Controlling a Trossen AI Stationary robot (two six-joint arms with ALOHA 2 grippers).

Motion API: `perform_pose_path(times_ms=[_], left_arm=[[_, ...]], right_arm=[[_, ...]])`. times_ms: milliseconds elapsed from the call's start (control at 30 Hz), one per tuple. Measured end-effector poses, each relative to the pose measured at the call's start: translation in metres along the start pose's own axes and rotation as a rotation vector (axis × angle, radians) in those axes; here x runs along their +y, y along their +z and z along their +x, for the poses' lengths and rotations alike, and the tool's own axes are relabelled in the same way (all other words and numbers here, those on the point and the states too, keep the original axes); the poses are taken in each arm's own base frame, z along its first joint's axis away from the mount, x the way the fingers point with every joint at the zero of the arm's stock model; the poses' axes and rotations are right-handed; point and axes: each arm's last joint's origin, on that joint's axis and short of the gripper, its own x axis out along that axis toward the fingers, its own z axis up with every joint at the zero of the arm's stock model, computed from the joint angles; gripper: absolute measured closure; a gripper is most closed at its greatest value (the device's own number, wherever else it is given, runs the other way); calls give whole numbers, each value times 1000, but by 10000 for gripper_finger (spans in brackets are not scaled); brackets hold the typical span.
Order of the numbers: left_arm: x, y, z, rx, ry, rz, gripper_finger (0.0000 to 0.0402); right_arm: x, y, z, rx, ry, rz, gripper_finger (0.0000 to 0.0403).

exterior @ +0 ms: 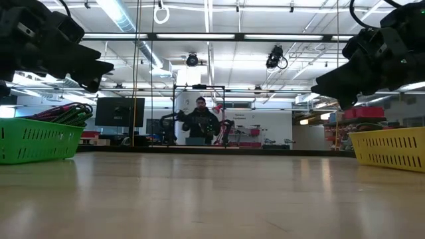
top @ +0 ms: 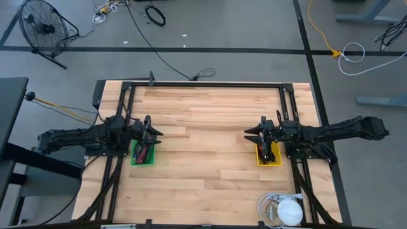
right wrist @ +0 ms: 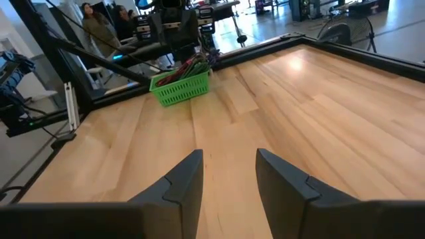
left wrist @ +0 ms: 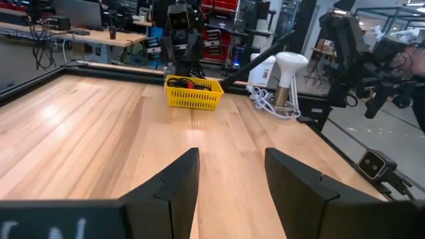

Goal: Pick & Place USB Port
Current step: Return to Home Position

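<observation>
Tabletop (top: 203, 146): left gripper (top: 158, 132) by green bin (top: 135, 160); right gripper (top: 248, 134), yellow bin (top: 269, 163)

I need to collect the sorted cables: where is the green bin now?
In the high view, the green bin sits on the left side of the table, close by the left hand, opposite the yellow bin.

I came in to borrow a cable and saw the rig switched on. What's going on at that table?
Nothing is being held right now. The left gripper hangs open and empty beside the green bin, which holds a bundle of cables. The right gripper hangs open and empty by the yellow bin, which has dark items inside. A white lamp sits at a corner of the wooden table. The sorting looks finished.
</observation>
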Motion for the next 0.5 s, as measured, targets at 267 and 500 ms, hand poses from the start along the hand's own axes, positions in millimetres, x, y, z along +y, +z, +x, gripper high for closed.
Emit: perform_pose_path(times_ms=[267, 500], left_arm=[[0, 0, 0, 0, 0, 1, 225], [-3, 3, -2, -38, -21, 14, 225]], right_arm=[[0, 0, 0, 0, 0, 0, 262], [2, 10, -8, -94, 9, 4, 262]])
